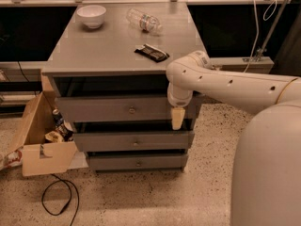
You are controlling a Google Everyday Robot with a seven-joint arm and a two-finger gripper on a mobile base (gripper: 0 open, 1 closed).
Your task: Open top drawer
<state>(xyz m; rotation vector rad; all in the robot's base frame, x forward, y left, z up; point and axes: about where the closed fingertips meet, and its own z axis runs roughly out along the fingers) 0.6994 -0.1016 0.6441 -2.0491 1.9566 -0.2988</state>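
Note:
The top drawer (pixel 113 109) is the tallest grey front of the three, with a small round metal knob (pixel 132 110) at its centre and a dark gap above it under the cabinet top. My gripper (pixel 177 118) hangs pointing down in front of the drawer's right end, well right of the knob. The white arm (pixel 225 86) reaches in from the right. Two shorter grey drawers (pixel 134 141) sit below.
On the cabinet top (pixel 94 55) lie a white bowl (pixel 91 15), a plastic bottle (pixel 145 20) and a dark snack bar (pixel 151 52). An open cardboard box (pixel 40 145) with clutter stands left of the cabinet. A black cable (pixel 59 197) lies on the floor.

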